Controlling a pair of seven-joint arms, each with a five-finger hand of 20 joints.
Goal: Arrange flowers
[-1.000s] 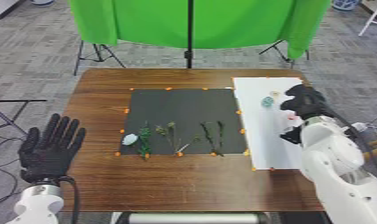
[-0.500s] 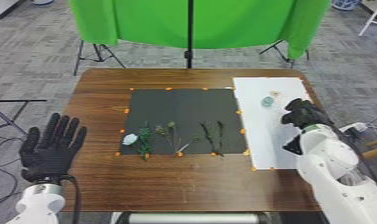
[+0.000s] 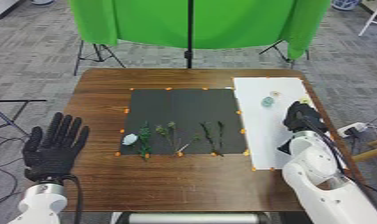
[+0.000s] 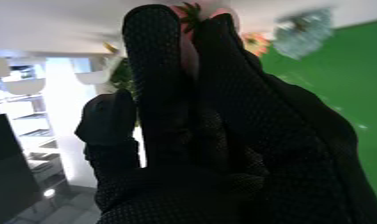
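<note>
In the head view my right hand (image 3: pixel 302 119) is over the right side of the white sheet (image 3: pixel 263 135). In the right wrist view this hand (image 4: pixel 247 95) has curled fingers, with a pink flower (image 4: pixel 224 12) partly hidden behind their tips. A blue-green flower (image 3: pixel 267 101) and a small pale orange flower (image 3: pixel 274 93) lie farther back on the sheet. On the dark mat (image 3: pixel 171 107) are a white flower (image 3: pixel 129 139), leafy green stems (image 3: pixel 144 140) and several thin stems (image 3: pixel 221 136). My left hand (image 3: pixel 56 148) is open at the table's left edge.
Orange markers line the mat and the sheet on the brown table (image 3: pixel 180 185). A green cloth (image 3: pixel 140 22) hangs on a stand beyond the far edge. A tripod (image 3: pixel 100 55) stands behind the table.
My right hand has moved nearer along the sheet, and its forearm has swung inward. A yellowish flower behind it has come into sight. The left hand has barely shifted.
</note>
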